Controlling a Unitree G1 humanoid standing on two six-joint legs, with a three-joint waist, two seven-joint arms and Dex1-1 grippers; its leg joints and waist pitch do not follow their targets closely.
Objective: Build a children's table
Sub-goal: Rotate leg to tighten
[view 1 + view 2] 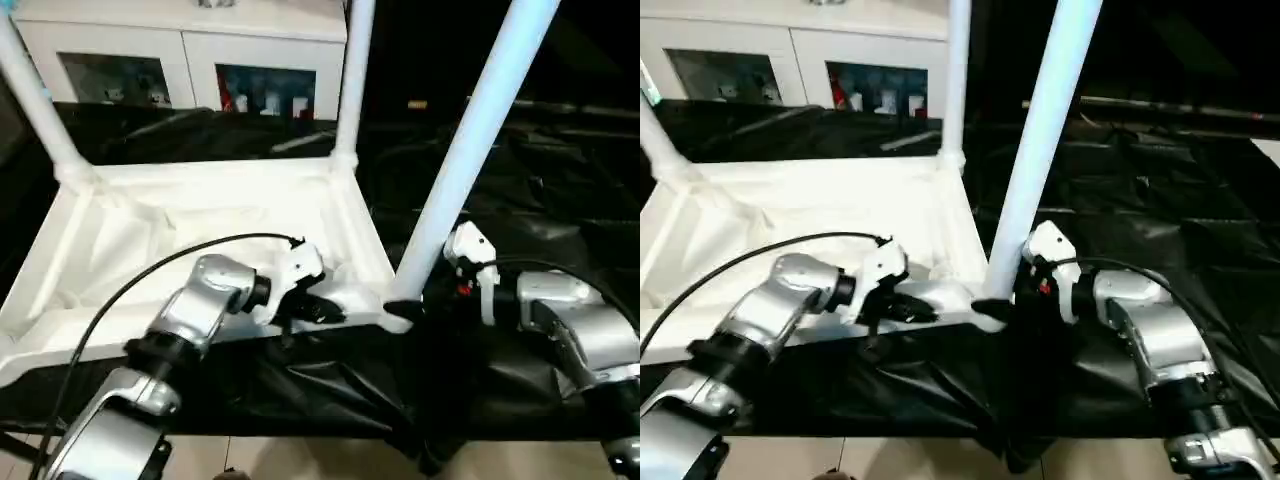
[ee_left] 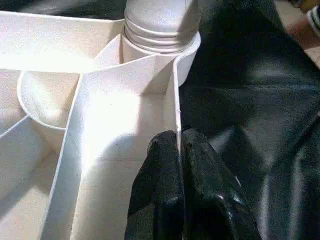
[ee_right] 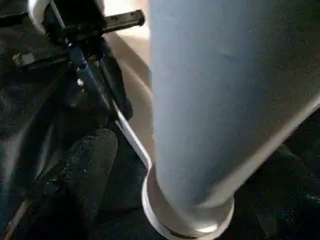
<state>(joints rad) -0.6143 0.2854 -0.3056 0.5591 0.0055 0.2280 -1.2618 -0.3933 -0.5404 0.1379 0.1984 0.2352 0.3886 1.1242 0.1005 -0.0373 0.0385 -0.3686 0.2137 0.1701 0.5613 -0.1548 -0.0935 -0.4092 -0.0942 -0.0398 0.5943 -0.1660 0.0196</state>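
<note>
The children's table's white tabletop (image 1: 200,220) lies underside up on black sheeting, its ribs showing. Two white legs stand in the far corner sockets, one at the left (image 1: 35,100) and one at the right (image 1: 352,80). A third leg (image 1: 470,140) sits in the near right socket (image 3: 190,220) and leans to the right. My left gripper (image 2: 179,137) is shut on the tabletop's thin near rim wall (image 2: 176,100), close to that socket. My right gripper (image 1: 412,298) stands open around the base of the leaning leg, and one black finger (image 3: 85,170) is clear of the tube.
Crumpled black sheeting (image 1: 560,200) covers the big table to the right and behind. A white cabinet with glass doors (image 1: 180,50) stands at the back. The sheeted table's front edge and pale floor (image 1: 300,460) lie just below my forearms.
</note>
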